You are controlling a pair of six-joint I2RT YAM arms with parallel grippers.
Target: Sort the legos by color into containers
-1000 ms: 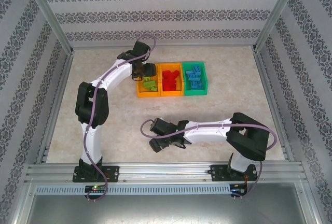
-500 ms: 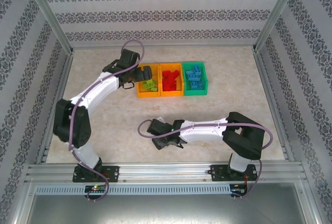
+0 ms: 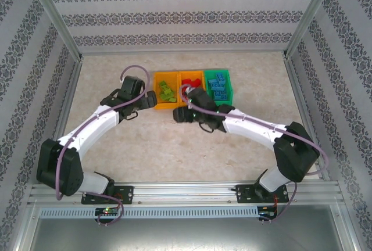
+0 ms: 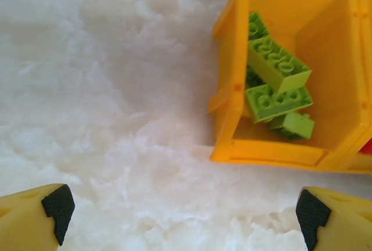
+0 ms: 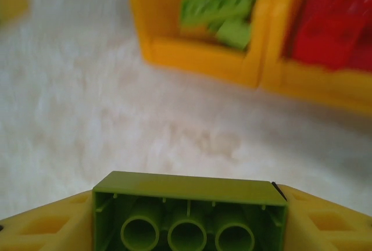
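Nearly sorted: one light green brick in the right gripper, left gripper empty

Overhead, three containers stand in one row, walls touching: a left orange bin (image 3: 165, 106), a middle orange bin (image 3: 190, 72) and a green bin (image 3: 224, 102). Green legos (image 3: 168, 90) lie in the first, red legos (image 3: 187, 82) in the second, blue legos (image 3: 218, 84) in the third. Each pile is too tangled to count from here, and the right arm crosses the near part of the middle bin. Two grippers show: the left gripper (image 3: 150, 99) just beside the left bin's outer wall, and the right gripper (image 3: 179, 114) over bare table (image 3: 116, 146) just in front of the row. What it carries is too small to tell from above.

From the left wrist, the left gripper (image 4: 183, 207) is spread wide and holds nothing, its two black pads (image 4: 58, 204) at the lower corners. Beyond it the left orange bin (image 4: 273, 152) holds at least four green legos (image 4: 278, 65), perhaps five, since one lies in shadow under the rest. A red sliver (image 4: 367, 146) at the right edge is cut off.

From the right wrist, the right gripper (image 5: 189, 228) clamps one light green brick (image 5: 186, 190), its underside toward the camera with three round tubes showing and its lower part cut off. Ahead, blurred, stand the left orange bin (image 5: 197, 59) and the middle orange bin (image 5: 314, 85), their green and red heaps uncountable.
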